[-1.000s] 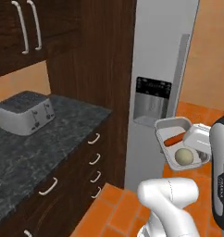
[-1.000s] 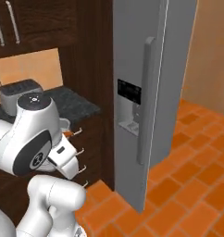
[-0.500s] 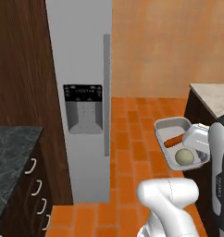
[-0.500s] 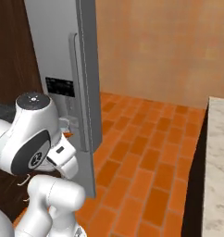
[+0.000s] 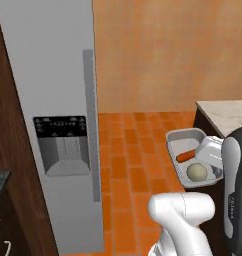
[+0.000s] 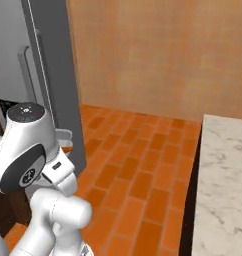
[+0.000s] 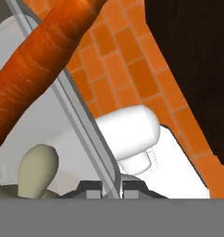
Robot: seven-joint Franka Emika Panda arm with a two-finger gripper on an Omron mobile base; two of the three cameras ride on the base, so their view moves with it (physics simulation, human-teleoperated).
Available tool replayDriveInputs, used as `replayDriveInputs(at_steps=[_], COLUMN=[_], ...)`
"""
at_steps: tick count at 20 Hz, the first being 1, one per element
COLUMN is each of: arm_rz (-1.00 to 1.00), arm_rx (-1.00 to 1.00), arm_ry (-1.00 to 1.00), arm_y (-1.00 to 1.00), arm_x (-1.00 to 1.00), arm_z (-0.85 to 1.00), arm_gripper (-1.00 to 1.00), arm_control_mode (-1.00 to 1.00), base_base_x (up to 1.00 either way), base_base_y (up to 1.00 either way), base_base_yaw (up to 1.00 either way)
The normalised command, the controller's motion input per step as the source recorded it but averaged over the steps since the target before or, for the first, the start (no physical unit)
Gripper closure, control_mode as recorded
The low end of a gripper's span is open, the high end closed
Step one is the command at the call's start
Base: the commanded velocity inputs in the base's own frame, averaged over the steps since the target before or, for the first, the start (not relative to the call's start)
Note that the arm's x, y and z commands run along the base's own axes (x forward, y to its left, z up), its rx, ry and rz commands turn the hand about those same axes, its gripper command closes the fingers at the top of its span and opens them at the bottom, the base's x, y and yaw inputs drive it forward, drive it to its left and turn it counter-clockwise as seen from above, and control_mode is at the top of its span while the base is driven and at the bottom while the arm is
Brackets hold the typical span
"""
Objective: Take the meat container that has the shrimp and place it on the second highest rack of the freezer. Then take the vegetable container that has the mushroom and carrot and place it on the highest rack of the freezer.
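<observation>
The grey vegetable container hangs level in front of the arm, over the brick floor. In it lie the orange carrot and the pale round mushroom. My gripper is shut on the container's thin rim, with the carrot and mushroom close on one side of it. The freezer stands to the left, its grey door with bar handle and dispenser panel facing me. Its racks are hidden behind that door. The meat container with the shrimp is out of view.
A marble counter on a dark base runs along the right, close to the held container. Dark wood cabinets flank the freezer on the left. Open brick floor stretches to the orange wall.
The base has turned right: the counter with the toaster has left the picture and the freezer door has slid leftward. The container stays held in the same place before the arm.
</observation>
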Motion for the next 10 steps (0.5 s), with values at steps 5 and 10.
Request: replayDriveInputs(at_steps=[5, 10], arm_rz=[0.0, 0.0], arm_rx=[0.0, 0.0], arm_ry=[0.0, 0.0], arm_y=[0.0, 0.0], arm_x=[0.0, 0.0], arm_z=[0.0, 0.0], arm_gripper=[1.0, 1.0], arm_control_mode=[1.0, 1.0], base_base_x=[0.58, 0.55], base_base_y=[-0.61, -0.56], base_base_yaw=[0.0, -0.02])
